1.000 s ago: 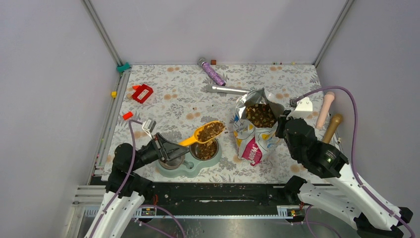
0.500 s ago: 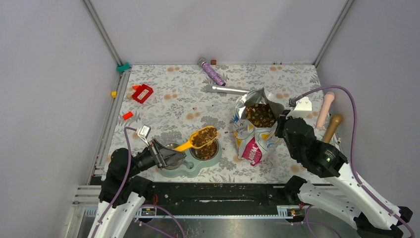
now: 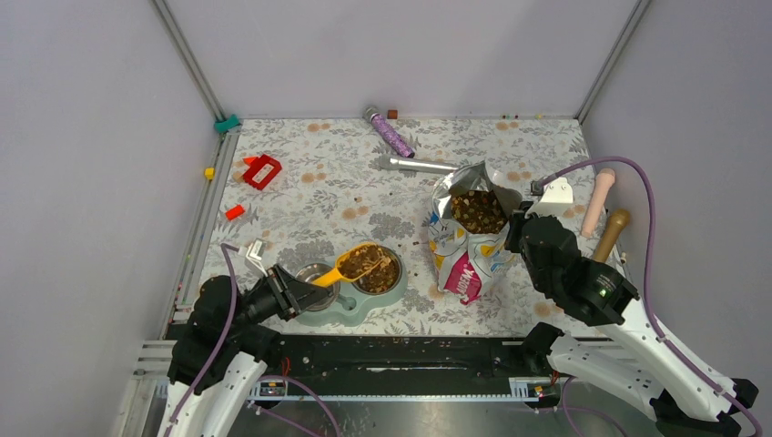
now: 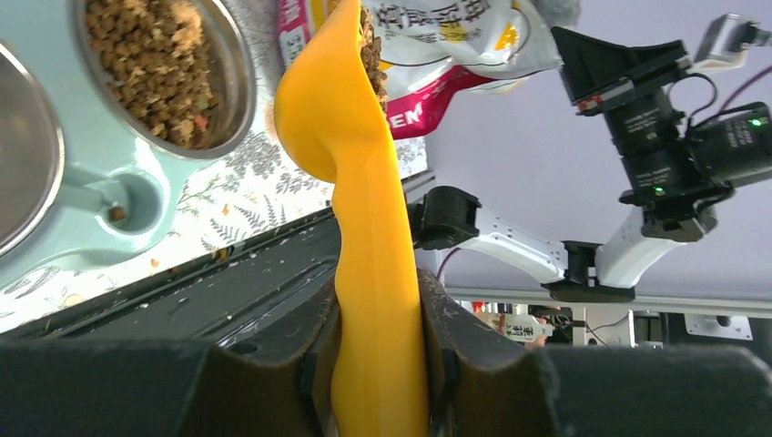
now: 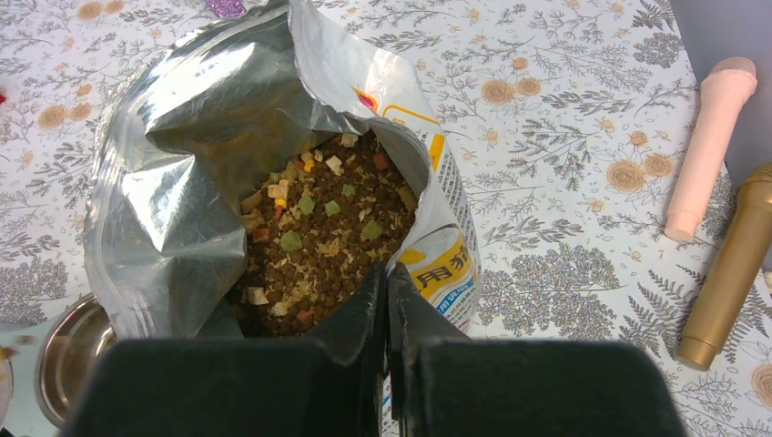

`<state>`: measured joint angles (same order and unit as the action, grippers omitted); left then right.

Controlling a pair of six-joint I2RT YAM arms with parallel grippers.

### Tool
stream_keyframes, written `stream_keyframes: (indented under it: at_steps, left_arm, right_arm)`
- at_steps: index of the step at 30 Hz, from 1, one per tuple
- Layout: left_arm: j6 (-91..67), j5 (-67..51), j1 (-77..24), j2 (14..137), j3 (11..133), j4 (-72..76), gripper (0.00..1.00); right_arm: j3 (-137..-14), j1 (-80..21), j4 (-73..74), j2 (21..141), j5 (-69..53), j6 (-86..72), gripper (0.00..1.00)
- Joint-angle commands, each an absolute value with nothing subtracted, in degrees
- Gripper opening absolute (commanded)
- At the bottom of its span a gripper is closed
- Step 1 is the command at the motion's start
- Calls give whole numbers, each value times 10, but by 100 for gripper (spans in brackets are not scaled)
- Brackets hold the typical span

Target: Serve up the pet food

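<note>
Pet food (image 3: 362, 260) rides the scoop (image 3: 330, 275), just ahead of the left hand (image 3: 299, 291).

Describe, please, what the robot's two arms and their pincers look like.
Both the left arm and the right arm have white lower links and chunky black upper segments. A purple cable loops along each. A small green light glows on the right arm. The left pincer and right pincer have matte black fingers; the right's taper to thin tips.

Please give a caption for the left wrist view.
Left gripper clamps orange plastic scoop of brown kibble near the filled steel bowl.
</note>
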<state>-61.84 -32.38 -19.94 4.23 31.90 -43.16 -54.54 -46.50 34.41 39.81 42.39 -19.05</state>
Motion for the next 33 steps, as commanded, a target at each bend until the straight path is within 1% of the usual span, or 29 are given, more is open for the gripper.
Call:
stream_keyframes:
  at_steps: [1, 5, 17, 33]
  left_arm:
    - [-601, -290, -199, 50, 340, -461, 0]
    - [-583, -263, -199, 65, 344, -495, 0]
    - [-563, -261, -199, 108, 313, -483, 0]
    - [-525, -241, -199, 166, 301, -509, 0]
  right_arm:
    - [-561, -464, 307, 399, 434, -185, 0]
    - [-560, -464, 306, 404, 436, -185, 0]
    - [-560, -464, 307, 411, 442, -182, 0]
    - [-561, -464, 306, 423, 444, -179, 0]
